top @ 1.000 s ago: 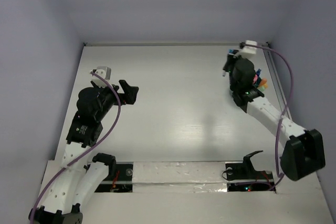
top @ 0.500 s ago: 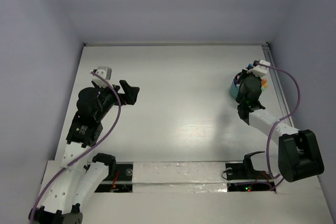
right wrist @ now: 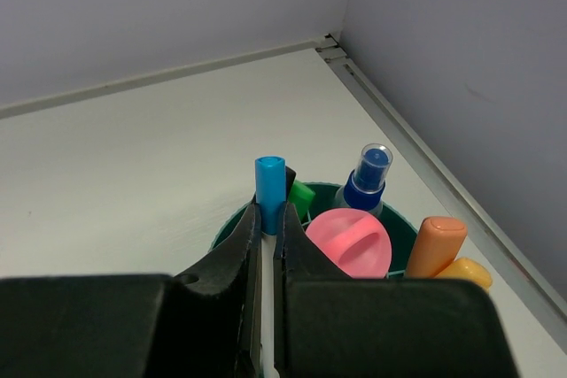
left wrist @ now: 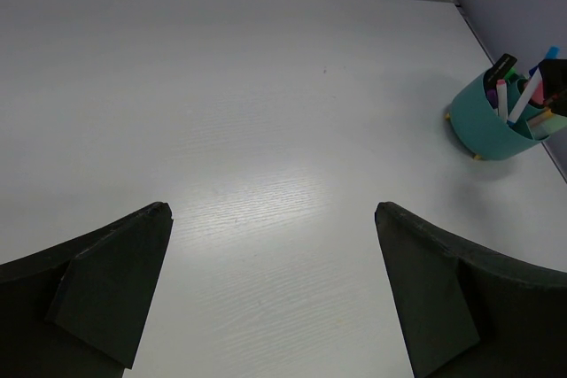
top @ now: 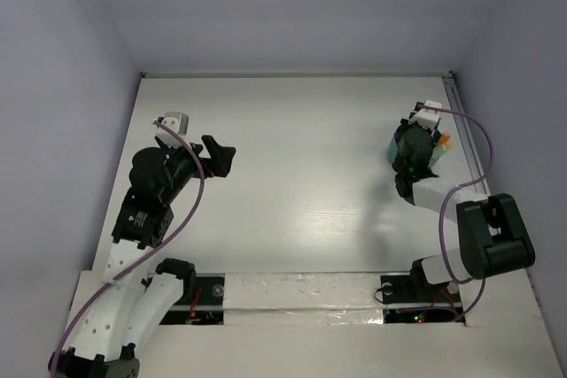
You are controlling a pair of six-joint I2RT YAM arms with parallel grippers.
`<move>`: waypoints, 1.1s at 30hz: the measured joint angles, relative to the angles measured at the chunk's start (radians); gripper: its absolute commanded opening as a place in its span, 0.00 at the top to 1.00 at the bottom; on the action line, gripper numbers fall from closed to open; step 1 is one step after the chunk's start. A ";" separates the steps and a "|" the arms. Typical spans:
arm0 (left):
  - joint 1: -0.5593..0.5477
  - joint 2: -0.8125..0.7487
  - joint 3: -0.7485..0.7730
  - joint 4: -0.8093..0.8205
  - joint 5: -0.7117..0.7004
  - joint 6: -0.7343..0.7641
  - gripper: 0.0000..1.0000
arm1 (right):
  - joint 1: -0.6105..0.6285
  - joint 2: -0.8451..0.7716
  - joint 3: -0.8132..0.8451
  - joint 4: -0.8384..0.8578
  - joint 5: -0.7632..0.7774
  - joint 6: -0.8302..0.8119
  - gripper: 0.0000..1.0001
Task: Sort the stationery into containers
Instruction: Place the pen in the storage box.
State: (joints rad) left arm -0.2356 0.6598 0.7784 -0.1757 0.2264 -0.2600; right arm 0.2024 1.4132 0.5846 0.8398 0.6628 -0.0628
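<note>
1. The round teal plastic holder [left wrist: 492, 130] stands on the white wooden table [top: 292, 157], at its far right side, near the right wall.
2. In the right wrist view, a white marker with a blue cap [right wrist: 270, 181] stands upright at the holder's near left.
3. A small green piece [right wrist: 302, 194] is just right of the marker. A pink round-topped piece [right wrist: 349, 242] sits mid-holder, with a blue clear-capped pen [right wrist: 367, 176] behind it and an orange rounded eraser [right wrist: 436, 245] to its right.
4. The right gripper [right wrist: 268, 223] is above the holder, with the marker between its fingers.
5. The left gripper [left wrist: 273, 212] is over the table's left side, well apart from the holder.
</note>
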 measured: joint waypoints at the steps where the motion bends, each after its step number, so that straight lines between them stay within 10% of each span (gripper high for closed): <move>1: 0.000 0.000 0.000 0.000 0.000 0.000 0.01 | 0.000 0.001 0.000 0.001 0.000 -0.002 1.00; 33: 0.000 0.000 0.000 0.000 0.000 0.000 0.01 | 0.011 -0.104 -0.029 -0.099 -0.132 0.041 0.52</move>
State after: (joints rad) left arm -0.2356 0.6598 0.7784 -0.1757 0.2264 -0.2596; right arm 0.2138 1.3094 0.5560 0.7410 0.5308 -0.0216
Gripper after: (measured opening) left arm 0.989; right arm 0.442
